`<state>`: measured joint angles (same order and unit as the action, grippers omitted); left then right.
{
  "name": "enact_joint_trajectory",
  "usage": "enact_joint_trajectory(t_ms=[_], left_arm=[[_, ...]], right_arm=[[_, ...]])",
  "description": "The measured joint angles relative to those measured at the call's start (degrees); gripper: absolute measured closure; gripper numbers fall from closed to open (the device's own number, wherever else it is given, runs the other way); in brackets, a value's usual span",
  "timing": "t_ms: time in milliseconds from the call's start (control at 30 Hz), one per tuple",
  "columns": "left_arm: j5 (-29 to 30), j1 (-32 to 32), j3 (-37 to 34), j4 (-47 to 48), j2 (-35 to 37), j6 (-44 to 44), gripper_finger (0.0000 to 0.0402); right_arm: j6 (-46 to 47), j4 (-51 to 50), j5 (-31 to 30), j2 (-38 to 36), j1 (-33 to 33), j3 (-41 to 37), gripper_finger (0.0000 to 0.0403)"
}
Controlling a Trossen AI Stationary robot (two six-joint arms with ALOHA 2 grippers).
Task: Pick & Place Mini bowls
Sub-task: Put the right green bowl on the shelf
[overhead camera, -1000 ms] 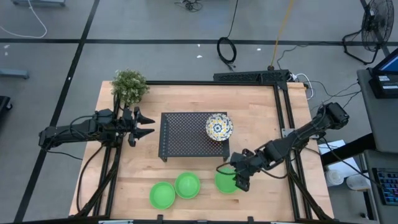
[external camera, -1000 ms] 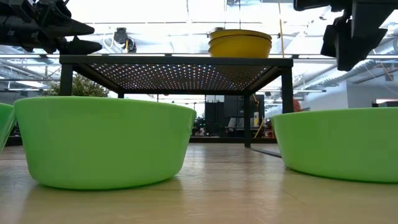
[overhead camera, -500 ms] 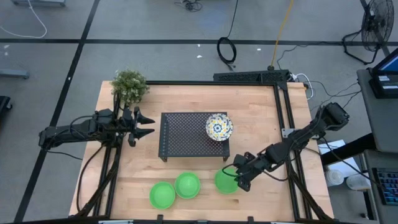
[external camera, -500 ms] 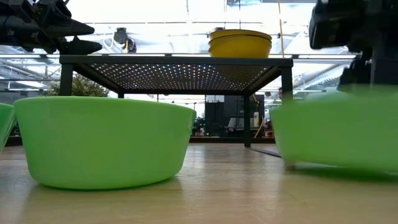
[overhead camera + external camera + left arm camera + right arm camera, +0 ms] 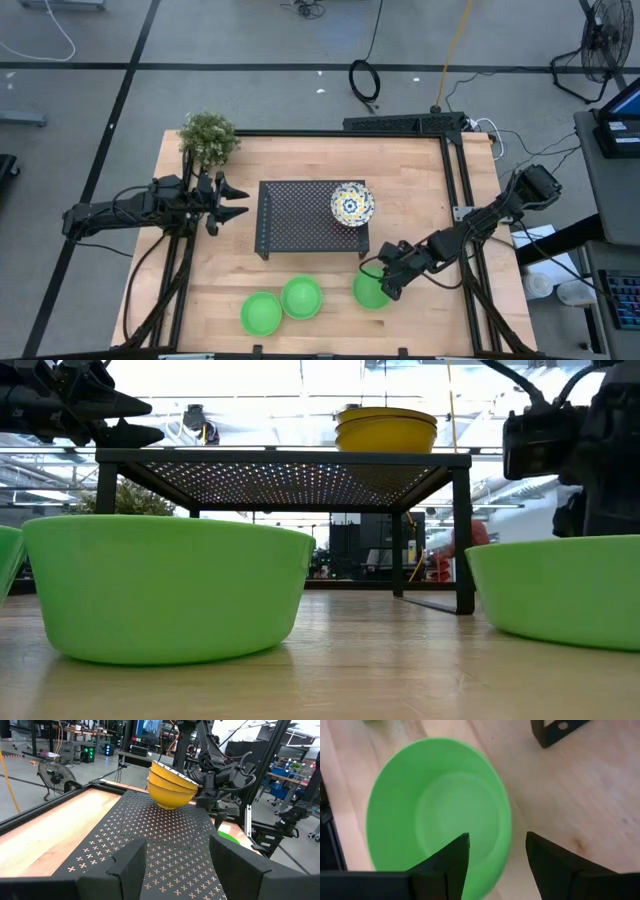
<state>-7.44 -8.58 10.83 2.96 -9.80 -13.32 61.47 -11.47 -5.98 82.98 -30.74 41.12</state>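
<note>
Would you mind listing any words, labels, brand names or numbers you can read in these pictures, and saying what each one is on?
No text can be read in any view.
The green bowls, the stacked yellow bowls and the black rack carry no lettering; the top bowl's pattern is floral.
The monitor behind the table in the left wrist view shows a picture, too blurred to read.

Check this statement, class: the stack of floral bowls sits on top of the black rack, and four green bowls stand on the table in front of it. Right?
Not quite. The high view shows three green bowls, not four. The floral bowls do sit on the black rack.
</note>
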Motion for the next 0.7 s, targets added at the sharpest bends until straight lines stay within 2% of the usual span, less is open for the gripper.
enact_joint_trajectory(t_ms=[200, 467, 700], left_arm=[[0.0, 0.0, 0.0, 0.0, 0.0, 0.0, 0.0183], [0.0, 0.0, 0.0, 0.0, 0.0, 0.0, 0.0183], [0.0, 0.0, 0.0, 0.0, 0.0, 0.0, 0.0183]], right_arm=[[2.9, -4.0, 2.4, -0.2, 0.0, 0.0, 0.0262], [-0.5, -5.3, 7.7, -1.0, 0.0, 0.0, 0.0387], [-4.9, -0.7, 6.8, -9.9, -2.1, 0.0, 0.04]])
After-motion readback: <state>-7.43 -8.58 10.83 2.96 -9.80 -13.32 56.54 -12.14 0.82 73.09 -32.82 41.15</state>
